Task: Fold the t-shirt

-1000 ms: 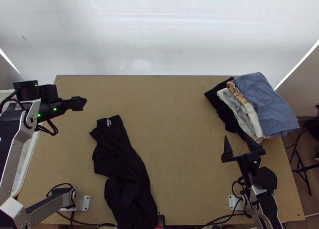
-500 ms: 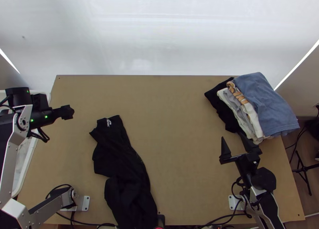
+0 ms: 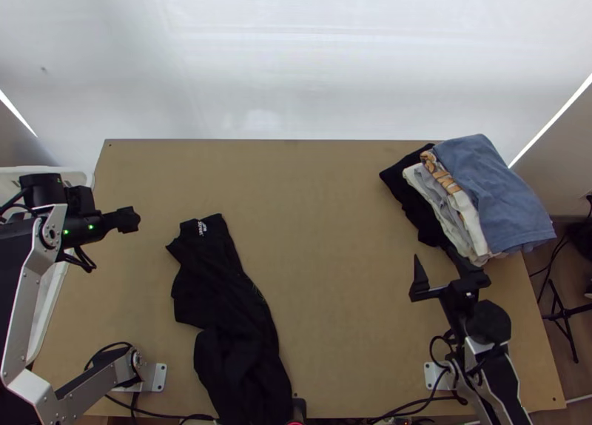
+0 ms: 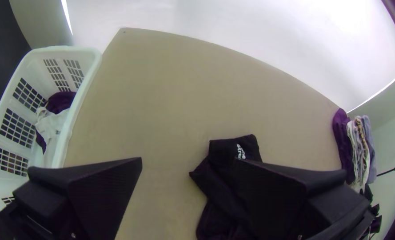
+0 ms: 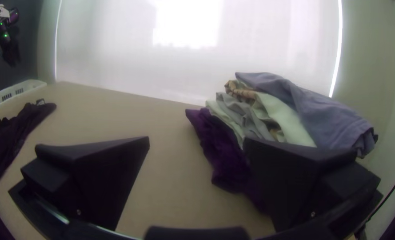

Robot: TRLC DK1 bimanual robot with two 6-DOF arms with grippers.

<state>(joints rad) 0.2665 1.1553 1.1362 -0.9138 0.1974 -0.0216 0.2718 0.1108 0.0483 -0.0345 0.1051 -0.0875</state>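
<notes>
One black t-shirt lies around eight o'clock on the table, taking twelve as the far edge, and from where I stand its folding looks barely begun. It makes a long, rumpled strip, the printed end pointing toward eleven and the rest trailing to the near edge between six and seven; black on black, I can't be sure whether any layer is doubled over. Out at half past nine the left gripper has its fingers spread with nothing between them, and near three the right gripper is spread and empty too, close by the stack of clothes at two. I'd say flattening, squaring and the proper folds are all left, then probably a spot on that stack. More laundry sits in the white basket at nine.
</notes>
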